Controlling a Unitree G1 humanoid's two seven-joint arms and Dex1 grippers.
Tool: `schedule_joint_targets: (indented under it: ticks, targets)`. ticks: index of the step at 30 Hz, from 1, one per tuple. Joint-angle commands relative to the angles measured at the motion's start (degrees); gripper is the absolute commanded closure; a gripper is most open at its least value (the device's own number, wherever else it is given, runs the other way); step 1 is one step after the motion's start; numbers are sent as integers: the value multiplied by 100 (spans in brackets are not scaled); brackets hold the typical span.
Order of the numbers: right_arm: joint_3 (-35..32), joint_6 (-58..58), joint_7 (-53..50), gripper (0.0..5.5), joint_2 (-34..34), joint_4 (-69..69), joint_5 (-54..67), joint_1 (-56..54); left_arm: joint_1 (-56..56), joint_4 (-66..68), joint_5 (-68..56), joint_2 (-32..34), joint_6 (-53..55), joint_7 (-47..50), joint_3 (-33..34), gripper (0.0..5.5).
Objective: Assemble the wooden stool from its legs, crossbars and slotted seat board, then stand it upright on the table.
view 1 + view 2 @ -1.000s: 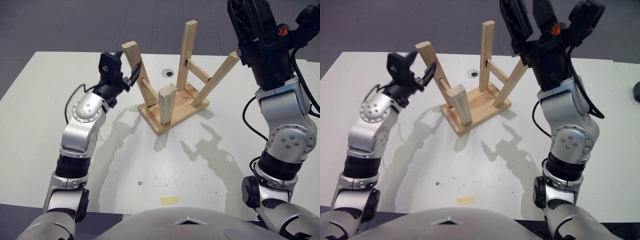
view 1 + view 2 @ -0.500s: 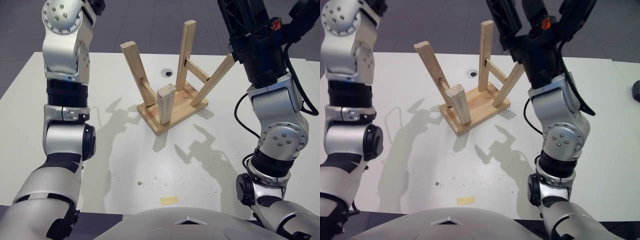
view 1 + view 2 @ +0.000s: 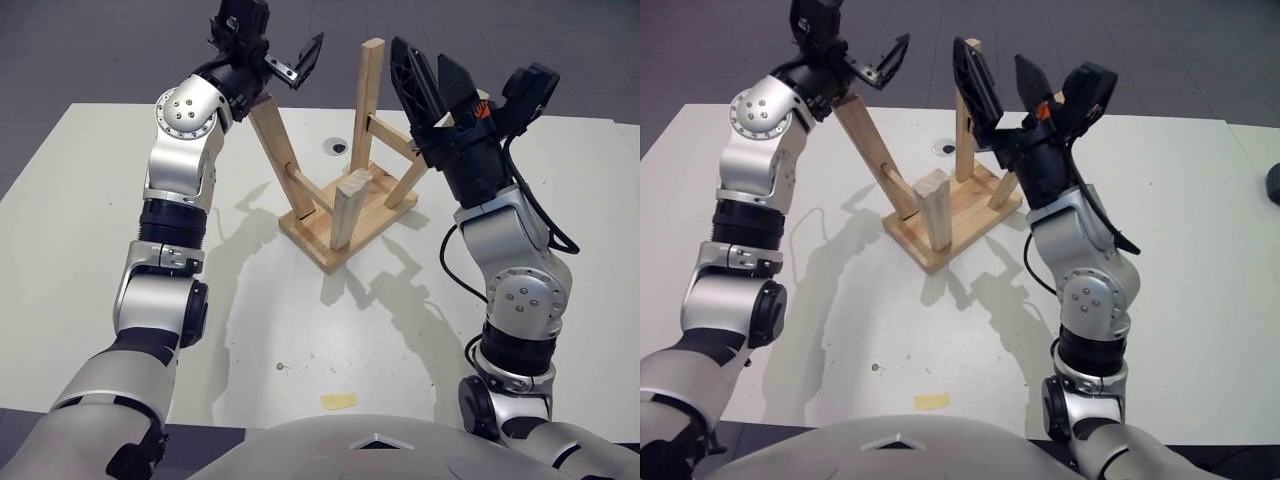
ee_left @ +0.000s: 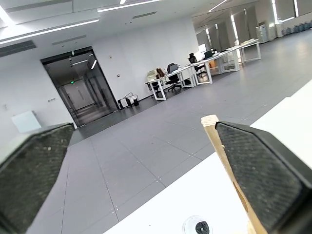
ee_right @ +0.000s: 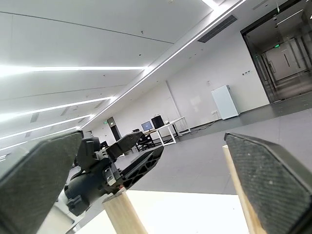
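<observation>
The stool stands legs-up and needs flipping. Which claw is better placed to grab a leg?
Probably left. The open right claw sits well short of the far leg, level with its upper part. The open left claw hangs above the left leg, not around it.

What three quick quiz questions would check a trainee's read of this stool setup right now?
1. True or false: the stool stands on its legs.
2. The left gripper is: A shut on a leg; B open; C shut empty.
3. How many legs point upward?
Key: 1 false, it rests on its seat board; 2 B; 3 four.
</observation>
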Motion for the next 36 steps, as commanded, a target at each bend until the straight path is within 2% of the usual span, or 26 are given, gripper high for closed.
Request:
schedule_joint_targets:
  ticks: [1, 5, 9, 12, 16, 20, 23, 28, 33, 36]
  targets:
    - [-463, -314, -346, 10, 53, 54, -137, -546, -272, -911, -244, 117, 520, 446, 602, 13]
    - [-1163, -642, -571, 10, -455, 579, -573, -1266, -790, -1229, -420, 407, 591, 949, 1315, 13]
    - [-1532, -907, -618, 10, -1389, 2193, -1854, -1401, -444, -1038, -202, 920, 556, 1279, 1781, 13]
    - [-1536, -1446, -296, 10, -1578, 3785, -2450, -1421, 282, -688, 287, 1177, 488, 1380, 1620, 13]
    - [-1331, -2272, 503, 10, -1542, 5739, -2894, -1705, 826, -714, 284, 877, 589, 1338, 1446, 13]
    - [-1113, -2978, 1238, 10, -1580, 7044, -3221, -2084, 1260, -851, 225, 763, 774, 992, 1173, 13]
    - [-982, -3254, 1999, 10, -1554, 7696, -3298, -2257, 1657, -869, 360, 1052, 747, 552, 961, 13]
    - [-402, -3481, 3776, 10, -1496, 7747, -3487, -1846, 2228, -569, 506, 1384, 701, 235, 990, 13]
    - [157, -2458, 5594, 10, -1973, 6116, -3159, -562, 2541, -511, 611, 1702, 546, 20, 1006, 13]
    - [206, -1900, 5778, 10, -2102, 5020, -3005, 118, 2753, -497, 611, 1900, 439, -26, 1173, 13]
